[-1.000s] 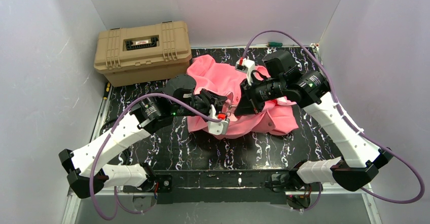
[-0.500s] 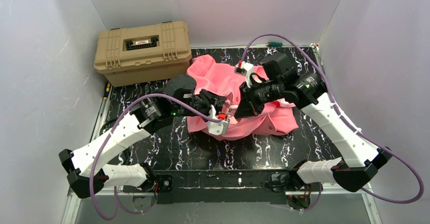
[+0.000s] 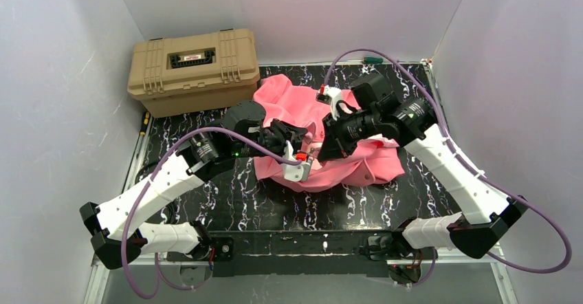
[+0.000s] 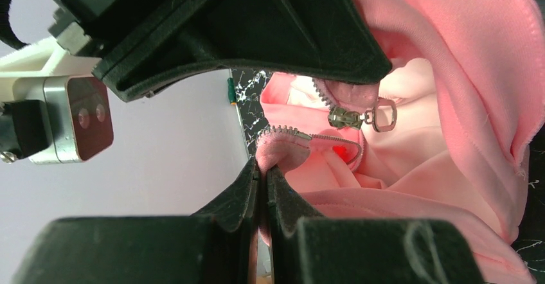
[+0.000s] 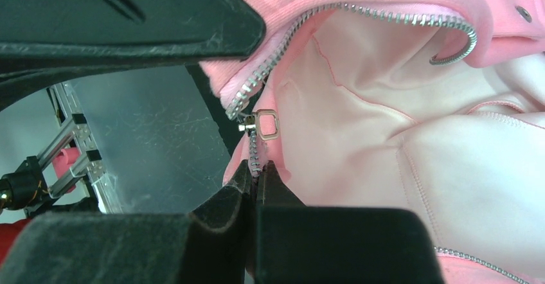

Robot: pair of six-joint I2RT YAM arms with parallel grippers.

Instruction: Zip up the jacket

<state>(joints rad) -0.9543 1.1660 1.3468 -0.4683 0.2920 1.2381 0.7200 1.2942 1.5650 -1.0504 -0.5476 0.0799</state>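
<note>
Top external view: a tan case (image 3: pixel 192 70) sits at ten o'clock. The left gripper (image 3: pixel 301 156), jaws closed, pinches a toothed zipper edge of the salmon-pink jacket (image 3: pixel 289 98), which lies crumpled mid-table (image 3: pixel 240 194) with its pale lining exposed. At the left gripper's five o'clock, the right gripper (image 3: pixel 323 149) clamps the zipper tape beside the slider (image 5: pixel 247 128).

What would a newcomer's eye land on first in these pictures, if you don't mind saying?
The salmon-pink jacket lies heaped in the middle of the black table. Close up, the left pincer and right pincer each pinch a zipper edge near the metal slider, the front gaping open. A tan case sits back left.
</note>
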